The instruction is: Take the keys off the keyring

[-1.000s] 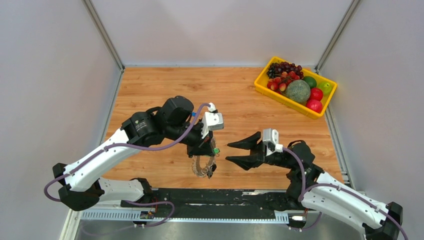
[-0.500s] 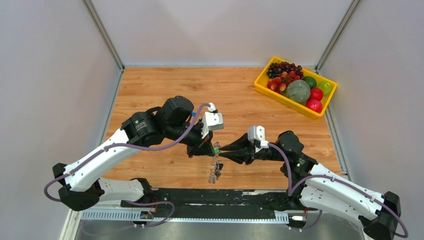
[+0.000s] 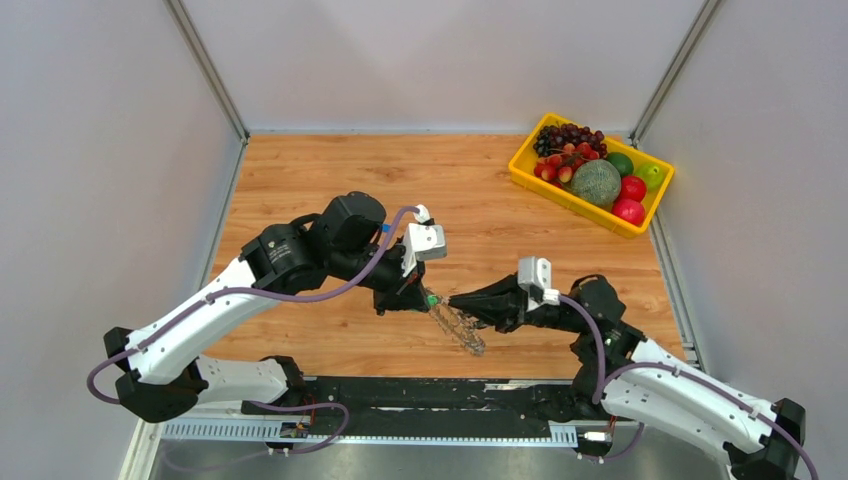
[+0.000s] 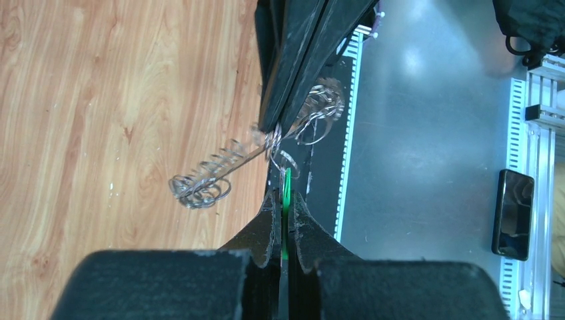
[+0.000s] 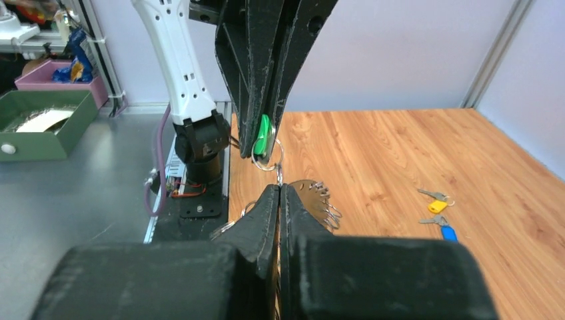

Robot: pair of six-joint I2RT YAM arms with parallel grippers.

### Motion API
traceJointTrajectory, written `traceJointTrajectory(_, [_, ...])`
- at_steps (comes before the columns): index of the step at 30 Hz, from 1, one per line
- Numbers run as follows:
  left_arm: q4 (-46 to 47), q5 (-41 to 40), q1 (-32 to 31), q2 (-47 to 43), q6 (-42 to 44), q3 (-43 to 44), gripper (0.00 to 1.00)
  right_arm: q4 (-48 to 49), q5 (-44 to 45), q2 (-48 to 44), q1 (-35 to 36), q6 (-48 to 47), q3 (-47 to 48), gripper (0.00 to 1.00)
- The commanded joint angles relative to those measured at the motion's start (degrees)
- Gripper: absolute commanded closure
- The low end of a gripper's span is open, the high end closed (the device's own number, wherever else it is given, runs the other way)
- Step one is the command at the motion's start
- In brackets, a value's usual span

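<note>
My left gripper (image 3: 424, 297) (image 4: 285, 195) is shut on the green plastic head of a key (image 4: 287, 190) (image 5: 262, 141). The keyring (image 3: 458, 328) hangs from that key, slanting down to the right above the wooden table. Its silver keys (image 4: 203, 187) (image 5: 321, 197) fan out blurred on both sides. My right gripper (image 3: 449, 303) (image 5: 279, 188) is shut on the ring's wire just below the green head, tip to tip with the left one. A yellow-headed key (image 5: 436, 205) and a blue-headed key (image 5: 448, 233) lie loose on the table.
A yellow crate (image 3: 528, 178) of fruit stands at the far right corner. A black rail (image 3: 420, 395) runs along the near edge between the arm bases. Off the table lie a phone (image 4: 512, 213) and a green box (image 5: 40, 123).
The right gripper moved in from the right and shut on the ring beside the left gripper. The keyring, hanging straight down before, now slants to the right.
</note>
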Motion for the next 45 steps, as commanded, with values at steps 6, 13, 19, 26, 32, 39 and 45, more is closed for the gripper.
traceJointTrajectory(6, [3.1,2.0,0.2,-0.1,-0.4,-1.7,1.00,25.3,11.1,-12.6,-0.1,12.0,-13.6,1.00])
traceJointTrajectory(13, [5.7,4.1,0.2,1.6,-2.4,-2.8,1.00,20.2,9.7,-11.1,-0.1,10.1,-11.0,1.00])
traceJointTrajectory(19, [4.9,3.0,0.2,1.4,-1.7,-1.3,1.00,2.8,5.9,-7.1,-0.1,3.5,-2.7,0.67])
traceJointTrajectory(26, [3.3,1.9,0.1,1.1,-1.1,0.0,1.00,0.0,0.9,-4.1,0.0,3.2,-1.3,0.46])
traceJointTrajectory(32, [2.8,1.3,0.1,0.5,-1.1,0.4,1.00,-0.8,-1.5,-2.5,0.0,4.8,-1.2,0.46])
traceJointTrajectory(39, [2.2,0.5,0.1,0.1,-1.0,0.9,1.00,-2.0,-1.1,-3.2,0.0,4.9,-1.8,0.53])
traceJointTrajectory(45, [2.1,0.4,0.1,0.0,-1.0,0.8,1.00,-2.3,-1.4,-3.9,0.0,4.7,-1.7,0.53])
